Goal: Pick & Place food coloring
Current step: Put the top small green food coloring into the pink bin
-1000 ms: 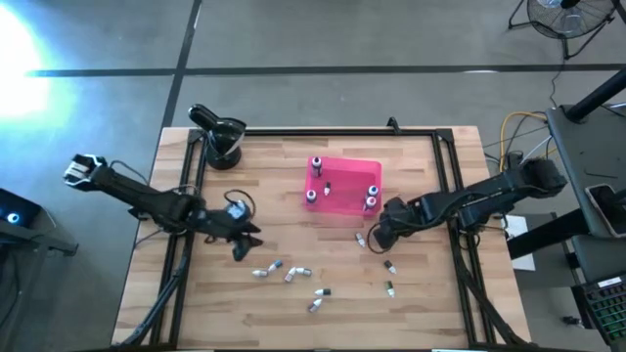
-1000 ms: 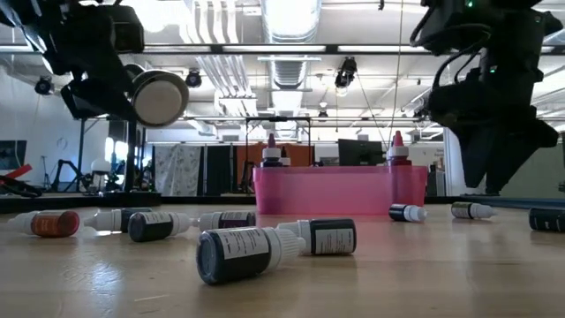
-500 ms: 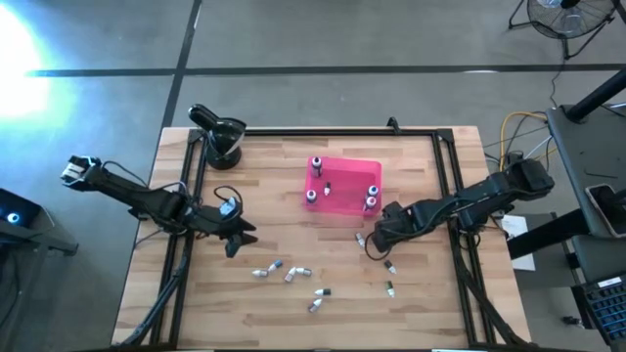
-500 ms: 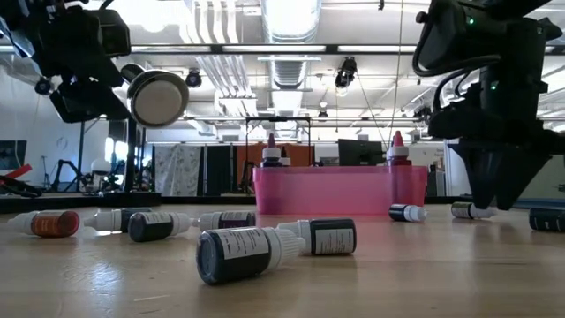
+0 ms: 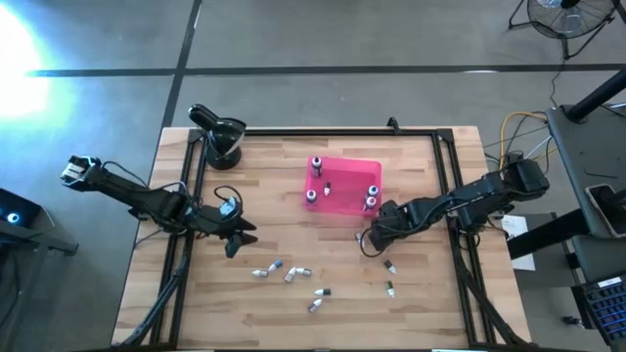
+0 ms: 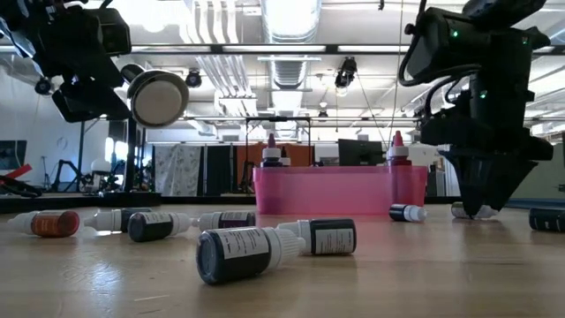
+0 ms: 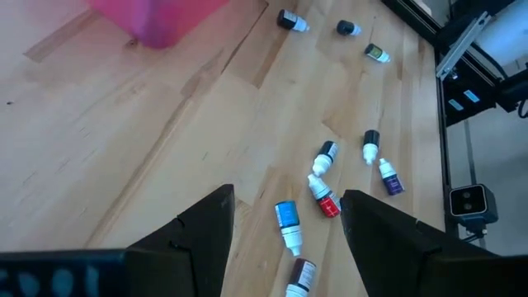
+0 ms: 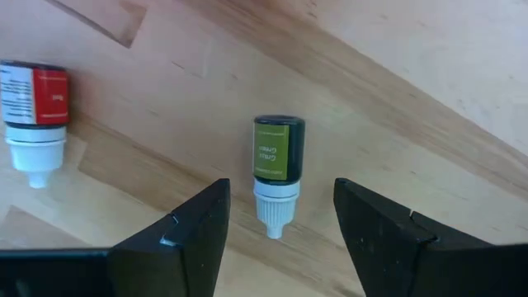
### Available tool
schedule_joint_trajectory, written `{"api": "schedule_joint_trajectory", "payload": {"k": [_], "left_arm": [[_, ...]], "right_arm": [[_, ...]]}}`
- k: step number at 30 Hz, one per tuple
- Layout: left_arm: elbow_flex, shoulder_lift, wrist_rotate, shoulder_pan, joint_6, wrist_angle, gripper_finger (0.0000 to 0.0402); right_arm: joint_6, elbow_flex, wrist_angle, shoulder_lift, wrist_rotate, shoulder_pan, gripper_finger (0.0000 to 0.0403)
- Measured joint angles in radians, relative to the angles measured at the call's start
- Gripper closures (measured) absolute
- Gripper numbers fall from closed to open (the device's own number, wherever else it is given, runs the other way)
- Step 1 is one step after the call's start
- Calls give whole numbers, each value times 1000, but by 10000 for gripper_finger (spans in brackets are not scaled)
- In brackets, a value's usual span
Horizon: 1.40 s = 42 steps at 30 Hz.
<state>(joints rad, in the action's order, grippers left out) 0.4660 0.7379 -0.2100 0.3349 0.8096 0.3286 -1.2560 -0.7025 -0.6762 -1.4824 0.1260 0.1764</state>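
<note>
Several tiny food coloring bottles lie on their sides on the wooden table, in a cluster (image 5: 291, 275) and a pair (image 5: 389, 277). Others stand upright in the pink tray (image 5: 344, 172). My right gripper (image 5: 370, 241) is low over the table just near of the tray and open. In the right wrist view its fingers (image 8: 280, 183) stand on either side of a green-labelled bottle (image 8: 278, 157) without touching it; a red-labelled bottle (image 8: 35, 97) lies beside it. My left gripper (image 5: 233, 242) hovers open (image 7: 287, 194) left of the cluster.
A black round fixture (image 5: 221, 137) sits at the table's far left corner. A dark metal frame (image 5: 450, 166) runs along the table's edges. Bare wood lies between the left gripper and the tray. Cables and equipment stand beyond the right edge.
My right gripper has come down toward the table and shifted a little toward the left edge, ending with its fingers astride the green-labelled bottle. My left gripper has drawn back slightly toward the left edge. No bottle has moved.
</note>
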Motion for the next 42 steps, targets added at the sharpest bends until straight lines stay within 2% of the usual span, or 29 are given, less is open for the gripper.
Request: {"api": "schedule_joint_trajectory", "payload": {"k": [3,11,19,28,33,35,39,42], "left_arm": [[0,0,0,0,6,0,204],[0,0,0,0,21,0,204],[0,0,0,0,21,0,204],[-2,0,-1,0,21,1,204],[-2,0,-1,0,21,1,204],[-2,0,-1,0,26,0,204],[-6,0,-1,-1,34,0,204],[-8,0,-1,-1,35,1,204]], "right_arm": [[4,0,0,-6,-3,0,210],[17,-4,8,-6,10,-1,292],[10,-5,10,-6,8,-1,341],[6,-33,13,6,-47,1,342],[124,-122,156,83,-52,0,342],[181,-173,207,118,-9,-10,342],[290,-279,203,152,181,-68,339],[345,-350,194,142,212,-157,319]]}}
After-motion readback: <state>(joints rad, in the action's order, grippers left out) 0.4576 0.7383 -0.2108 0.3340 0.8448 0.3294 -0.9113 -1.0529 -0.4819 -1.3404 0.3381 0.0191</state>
